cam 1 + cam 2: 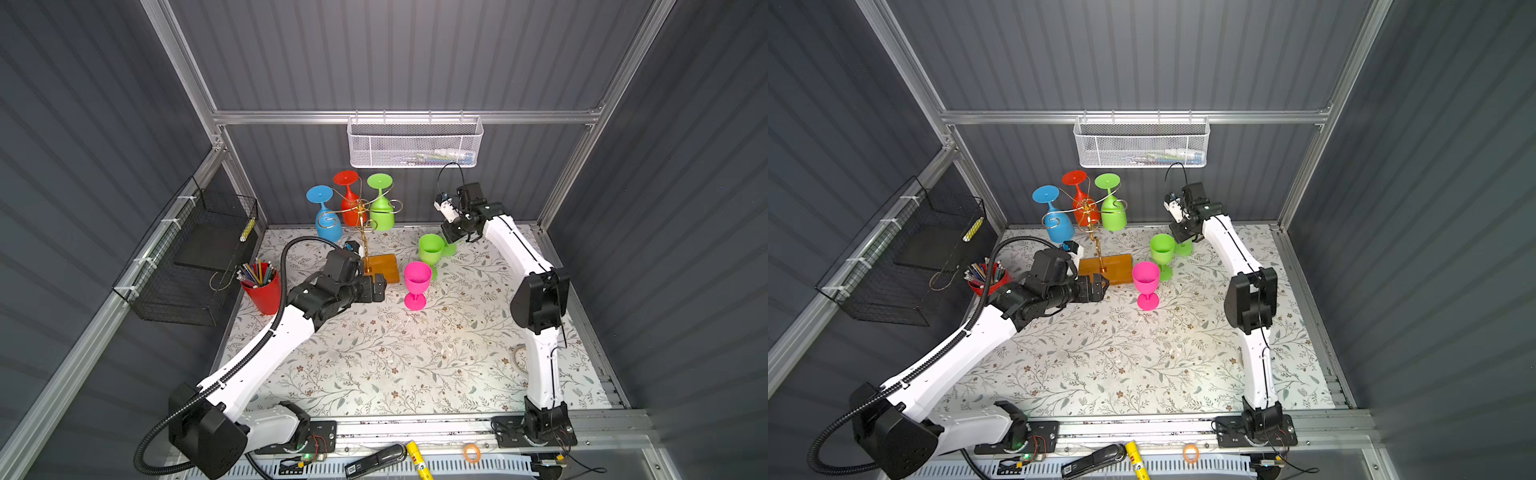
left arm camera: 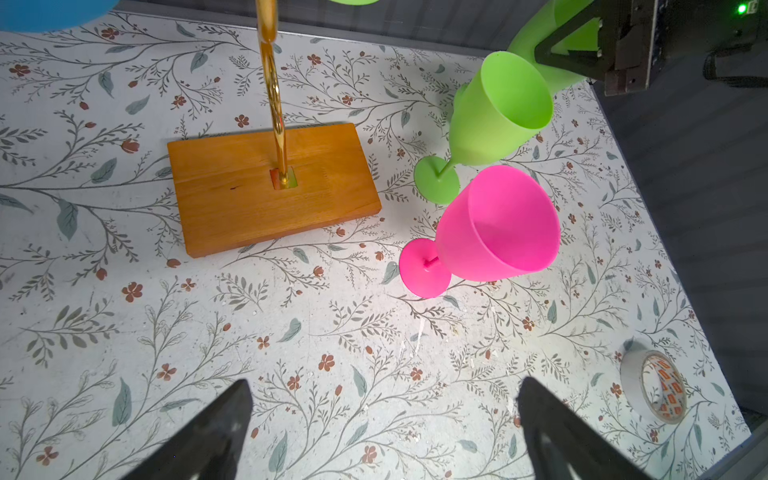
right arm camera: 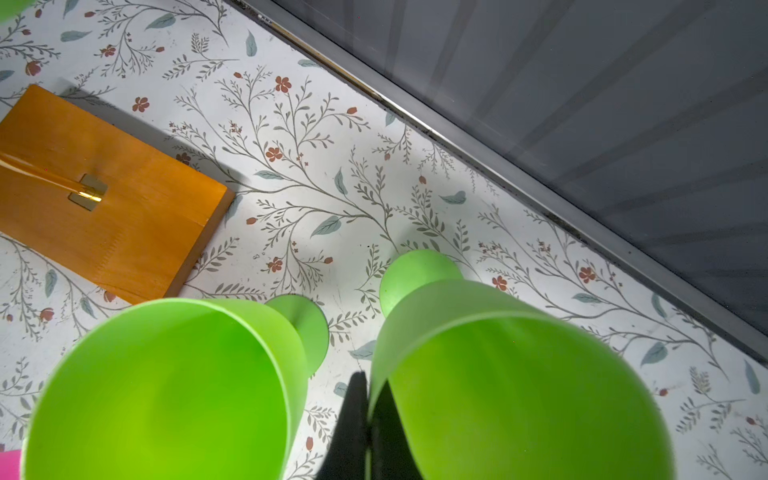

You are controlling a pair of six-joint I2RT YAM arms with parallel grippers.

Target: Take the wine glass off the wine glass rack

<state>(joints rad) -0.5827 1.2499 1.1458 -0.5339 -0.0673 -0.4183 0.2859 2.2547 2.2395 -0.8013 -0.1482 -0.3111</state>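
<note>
The wine glass rack point(image 1: 362, 216) point(image 1: 1088, 212) is a gold wire stand on an orange-brown wooden base point(image 2: 270, 187) point(image 3: 104, 199). Blue point(image 1: 328, 226), red point(image 1: 349, 203) and green point(image 1: 382, 212) wine glasses hang upside down from its arms. My right gripper point(image 1: 455, 235) point(image 3: 368, 399) is shut on the rim wall of another green wine glass point(image 3: 519, 395) point(image 1: 1183, 248), low by the back wall, right of the rack. A green glass point(image 1: 430, 249) and a pink glass point(image 1: 417, 282) stand upright on the mat. My left gripper point(image 1: 378, 289) point(image 2: 384, 386) is open and empty in front of the base.
A red cup of pencils point(image 1: 264, 291) and a black wire basket point(image 1: 191, 257) are at the left wall. A white mesh basket point(image 1: 415, 141) hangs on the back rail. A tape roll point(image 2: 660, 386) lies at the right. A stapler point(image 1: 374, 459) lies on the front rail.
</note>
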